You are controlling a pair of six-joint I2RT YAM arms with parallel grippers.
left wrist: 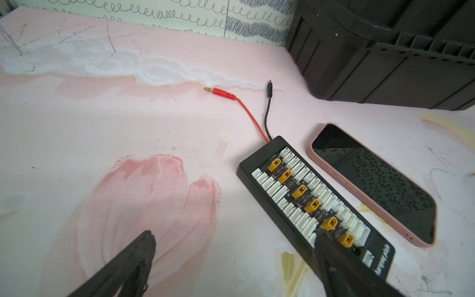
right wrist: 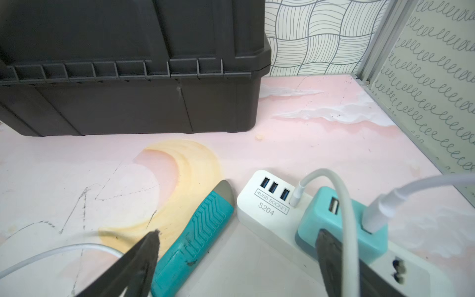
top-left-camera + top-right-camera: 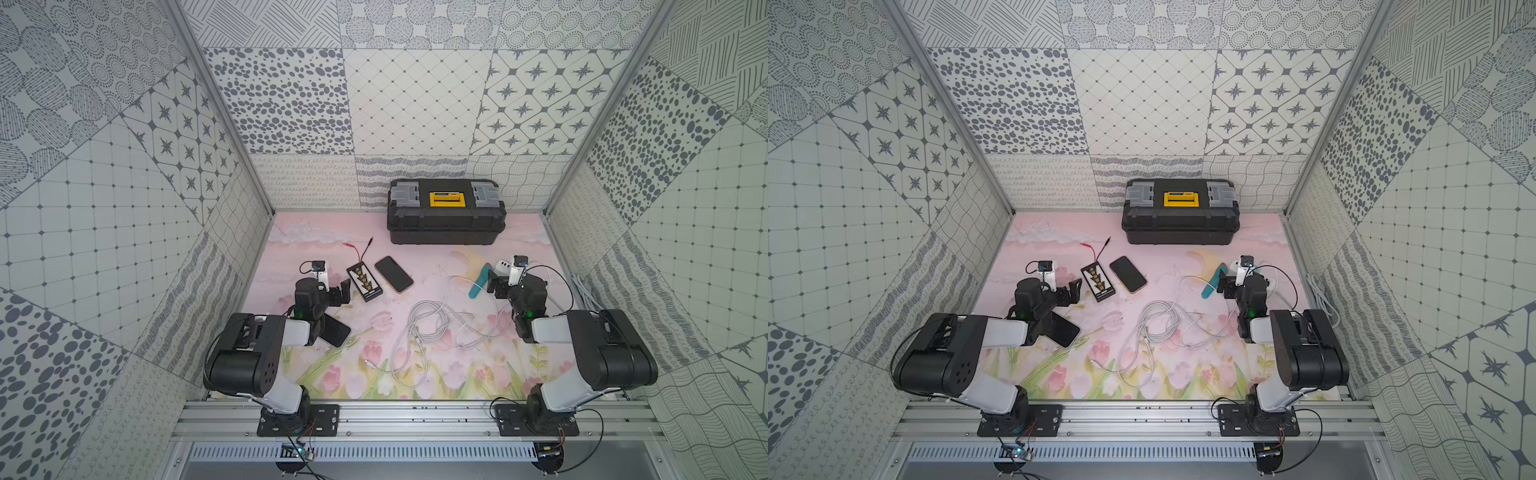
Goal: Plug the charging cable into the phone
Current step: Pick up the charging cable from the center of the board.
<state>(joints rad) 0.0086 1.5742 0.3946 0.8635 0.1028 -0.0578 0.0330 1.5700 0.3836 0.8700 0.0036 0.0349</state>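
left wrist view has the phone [image 1: 372,185] flat on the pink mat [image 1: 128,115], screen up and dark, in a pink case, just beside a black connector board [image 1: 308,198] with red and black leads. in both top views it sits on the left arm's side of the mat, in front of the toolbox [image 3: 446,218], apart from both arms. we judge it rigid and smooth, likely to skate on the mat when pushed at the port. one claw should pinch the long case edges, where the case gives grip, not the glass. we cannot tell which short edge has the port.

charging cable [image 3: 428,328] lies as a loose white tangle mid-mat, close to the phone. we judge it light and limp, so it will drag and spring. we'd take it on the stiff plug housing just behind the tip. free plug end [image 3: 367,362] looks to lie near the front of the mat. it is small and its type is unclear.

left gripper [image 1: 235,232] hangs spread wide and empty above the board's near end. right gripper [image 2: 237,232] is spread wide too and empty, over a teal-handled tool [image 2: 195,231] and a white power strip [image 2: 267,208].

readable: "4usb socket" and "s204" on the strip. the board has print, too skewed to read. nothing is legible on the toolbox.
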